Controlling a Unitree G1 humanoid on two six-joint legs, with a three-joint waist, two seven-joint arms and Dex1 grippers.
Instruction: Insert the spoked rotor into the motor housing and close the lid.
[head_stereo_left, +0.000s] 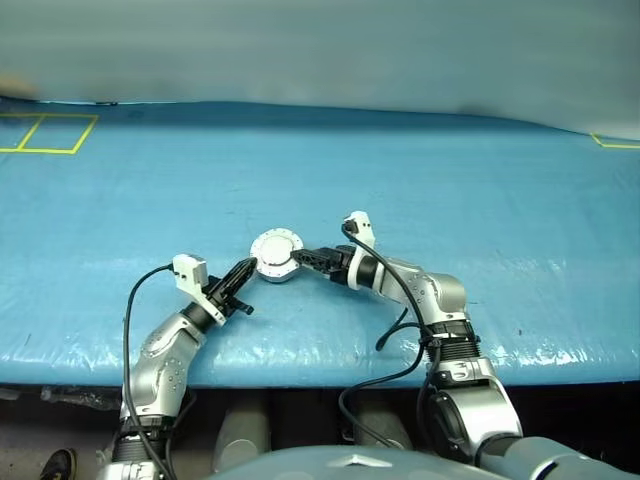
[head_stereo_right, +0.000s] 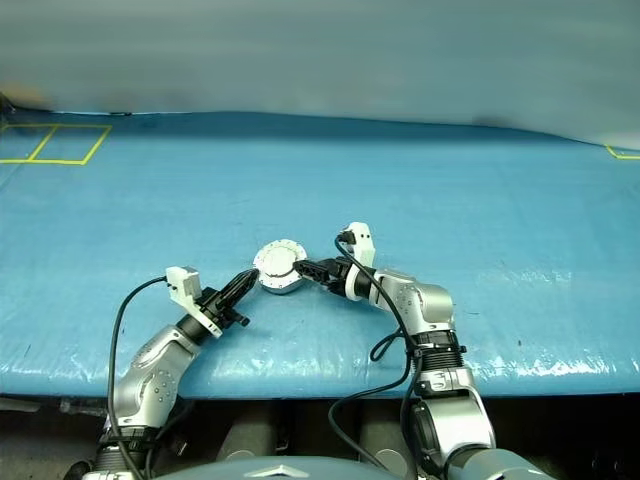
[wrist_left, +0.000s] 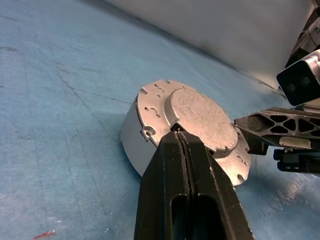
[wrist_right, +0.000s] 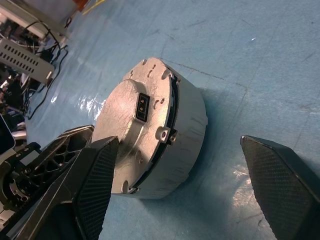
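Housing (head_stereo_left: 275, 257) sits mid-worktop (head_stereo_left: 480, 200) with its lid (wrist_left: 202, 116) down. My left claw (head_stereo_left: 247, 268), pinched shut and empty, touches the lid's near-left edge; my right claw (head_stereo_left: 300, 258) gapes wide at its right.

Silver motor housing (head_stereo_left: 276, 256), lid (wrist_left: 200, 117) closed.

A blue sheet (head_stereo_left: 420, 180) covers the table, yellow tape lines (head_stereo_left: 45, 133) at its far-left corner, a pale wall (head_stereo_left: 320, 50) behind.
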